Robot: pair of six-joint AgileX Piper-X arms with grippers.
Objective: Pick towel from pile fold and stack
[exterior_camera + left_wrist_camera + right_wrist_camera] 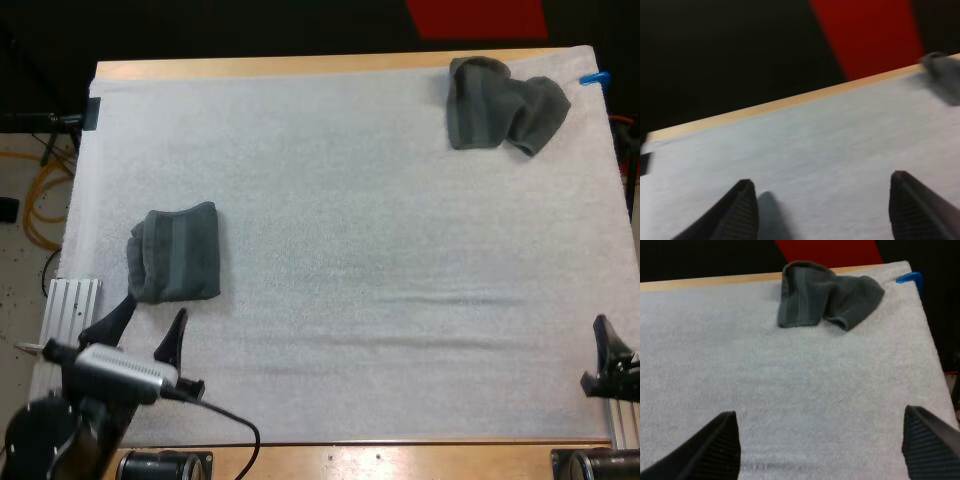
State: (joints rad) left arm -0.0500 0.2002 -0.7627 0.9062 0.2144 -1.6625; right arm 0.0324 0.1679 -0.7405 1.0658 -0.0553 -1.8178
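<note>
**mat_watcher:** Starting with the high view. The white mat (350, 250) covers nearly the whole wooden table (300, 67), and it's fuzzy, like fleece. There are two dark grey-green towels on it. The folded towel (175, 253) sits by the mat's left edge, a chunky rectangle with a rolled lip on its left side. The crumpled towel (503, 115) is up at the mat's far right corner, well apart from the folded one.

**gripfan:** And the hands?

**mat_watcher:** The left hand (158, 305) is over the mat's near left part, just beside the folded towel's near edge. Its fingers are spread and there's nothing in their grip. The right hand (608, 360) is at the mat's near right edge.

**gripfan:** What does the left wrist view add?

**mat_watcher:** It's a close look at the left hand (821, 178). The two ridged black fingers stand wide apart with part of the folded towel showing between them. The table's pale wood strip runs along the mat's far edge, and there's a dark smear of towel (940, 67) up there, too blurred to read.

**gripfan:** Right wrist?

**mat_watcher:** That's where you get the texture. The crumpled towel (825, 295) has ribbed bands running down one flap, and it's humped into a saddle shape at the mat's far corner. The right hand (820, 412) is spread wide too and holds nothing, with bare mat under it.
</note>
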